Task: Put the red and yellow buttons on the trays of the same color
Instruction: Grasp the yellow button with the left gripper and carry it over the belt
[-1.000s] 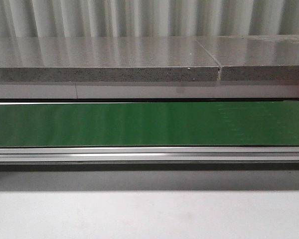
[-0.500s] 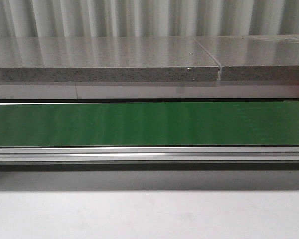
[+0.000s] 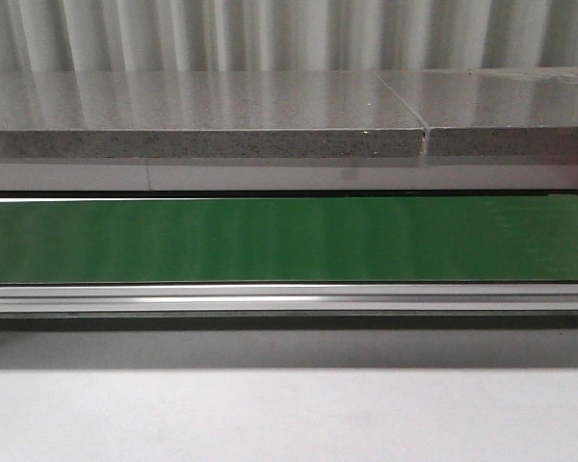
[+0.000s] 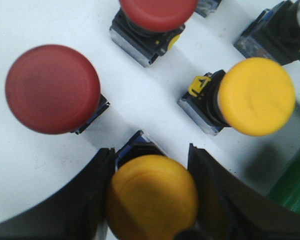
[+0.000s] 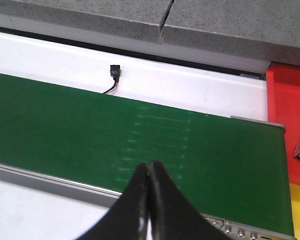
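We see the left gripper straddling a yellow round-capped push button on the white bench, black fingers against both sides. Right gripper pressed closed, holding nothing, above the green conveyor belt

The yellow button between the left hand's fingers looks smooth, glossy plastic. The green belt has a satin sheen. Its rail is brushed metal.
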You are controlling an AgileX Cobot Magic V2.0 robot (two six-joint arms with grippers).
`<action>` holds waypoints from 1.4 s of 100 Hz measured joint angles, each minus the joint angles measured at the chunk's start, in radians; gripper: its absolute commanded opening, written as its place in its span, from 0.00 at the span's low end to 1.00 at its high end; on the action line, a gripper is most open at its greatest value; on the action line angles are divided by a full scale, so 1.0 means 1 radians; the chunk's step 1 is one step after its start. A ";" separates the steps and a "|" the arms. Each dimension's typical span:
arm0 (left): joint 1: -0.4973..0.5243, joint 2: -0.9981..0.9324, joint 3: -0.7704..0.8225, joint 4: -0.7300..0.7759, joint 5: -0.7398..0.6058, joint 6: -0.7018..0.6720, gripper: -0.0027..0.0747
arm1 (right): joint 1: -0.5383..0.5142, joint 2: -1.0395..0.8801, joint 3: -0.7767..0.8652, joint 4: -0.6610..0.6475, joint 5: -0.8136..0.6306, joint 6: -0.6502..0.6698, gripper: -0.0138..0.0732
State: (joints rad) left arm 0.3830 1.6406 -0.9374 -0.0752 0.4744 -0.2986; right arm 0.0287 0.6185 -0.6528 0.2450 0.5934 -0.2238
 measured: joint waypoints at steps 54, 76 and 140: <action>-0.145 -0.239 -0.108 0.000 0.199 0.159 0.01 | 0.000 0.000 0.000 0.000 0.000 0.000 0.08; -0.265 -0.237 -0.135 -0.006 0.215 0.182 0.01 | 0.000 0.000 0.000 0.000 0.000 0.000 0.08; -0.280 -0.112 -0.136 -0.030 0.217 0.211 0.36 | 0.000 0.000 0.000 0.000 0.000 0.000 0.08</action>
State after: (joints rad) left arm 0.1034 1.5289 -1.0736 -0.1052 0.6911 -0.0873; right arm 0.0287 0.6185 -0.6528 0.2450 0.5938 -0.2238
